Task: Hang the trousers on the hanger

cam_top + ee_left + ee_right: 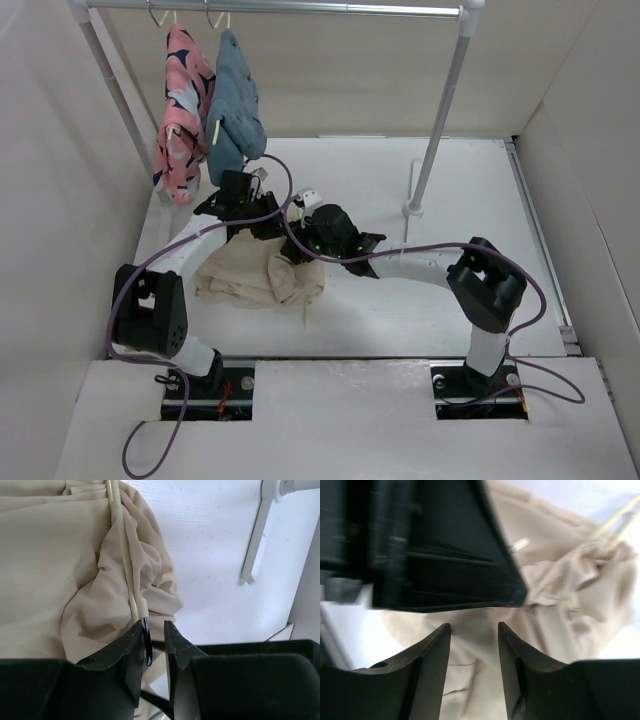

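The beige trousers (pixel 262 277) lie crumpled on the white table between the two arms. The cream hanger (pixel 125 545) lies across them in the left wrist view, where the trousers (pixel 50 570) fill the left side. Its dark hook tip (pixel 146 640) sits between the jaws of my left gripper (pixel 154 623), against the left finger, with a gap to the right finger. My left gripper (pixel 262 226) hangs over the trousers' far edge. My right gripper (pixel 300 246) is open just above the trousers (pixel 560 610), holding nothing; it shows in its wrist view (pixel 474 626). Hanger rods (pixel 615 522) show beyond.
A pink patterned garment (pixel 183 110) and a blue denim garment (pixel 235 105) hang from the grey rail (pixel 280 8) at the back left. The rack's right post (pixel 440 120) and foot (pixel 412 210) stand right of the grippers. The left arm's black body (pixel 435 555) is close in front of the right gripper.
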`<state>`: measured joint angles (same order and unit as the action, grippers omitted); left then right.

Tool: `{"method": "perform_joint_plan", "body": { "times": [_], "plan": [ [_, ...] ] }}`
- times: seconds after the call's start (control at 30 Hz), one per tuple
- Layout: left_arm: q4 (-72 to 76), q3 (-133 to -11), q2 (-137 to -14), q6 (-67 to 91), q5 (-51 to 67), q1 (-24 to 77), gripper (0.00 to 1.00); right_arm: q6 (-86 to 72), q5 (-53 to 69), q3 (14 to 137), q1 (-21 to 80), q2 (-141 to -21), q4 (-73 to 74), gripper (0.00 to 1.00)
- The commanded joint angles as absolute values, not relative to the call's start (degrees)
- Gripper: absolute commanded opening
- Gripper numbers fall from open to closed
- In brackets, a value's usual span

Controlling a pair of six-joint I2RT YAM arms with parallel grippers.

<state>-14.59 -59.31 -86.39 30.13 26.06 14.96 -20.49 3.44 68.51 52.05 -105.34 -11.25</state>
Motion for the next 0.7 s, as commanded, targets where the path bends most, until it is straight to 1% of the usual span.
{"method": "perform_joint_plan", "body": {
  "times": [0.0, 0.03, 0.1, 0.17, 0.33, 0.37, 0.4, 0.53, 0.67],
  "plan": [
    [-14.94, -62.23, -86.48, 30.06, 27.77, 15.21, 0.18, -17.58, -7.46, 69.17, 52.55, -102.83, -11.6, 0.5],
    [-14.94, -62.75, -86.48, 30.06, 27.77, 15.21, 0.18, -17.58, -8.25, 69.78, 52.56, -102.83, -11.6, 0.5],
    [-14.94, -62.75, -87.71, 30.06, 27.77, 15.21, 0.14, -17.58, -10.53, 69.79, 53.08, -103.36, -11.6, 0.51],
    [-14.94, -62.75, -87.71, 30.06, 27.77, 15.21, 0.11, -17.58, -11.07, 70.31, 53.09, -103.88, -11.6, 0.55],
    [-14.94, -62.75, -88.24, 30.59, 29.44, 15.21, 0.11, -17.58, -12.92, 70.84, 53.61, -104.41, -11.6, 0.55],
    [-14.94, -62.75, -88.85, 30.59, 29.44, 15.21, 0.12, -17.58, -12.14, 71.54, 53.61, -104.41, -11.6, 0.55],
    [-14.94, -62.75, -88.86, 30.59, 29.44, 15.21, 0.17, -16.88, -12.13, 71.54, 53.61, -104.94, -11.6, 0.56],
    [-14.33, -63.28, -88.86, 30.59, 30.85, 15.21, 0.25, -16.35, -10.72, 72.68, 54.14, -105.47, -11.6, 0.56],
    [-14.33, -64.42, -88.86, 30.59, 30.85, 15.21, 0.25, -16.35, -10.11, 72.69, 54.67, -105.47, -11.6, 0.56]
  ]
}}
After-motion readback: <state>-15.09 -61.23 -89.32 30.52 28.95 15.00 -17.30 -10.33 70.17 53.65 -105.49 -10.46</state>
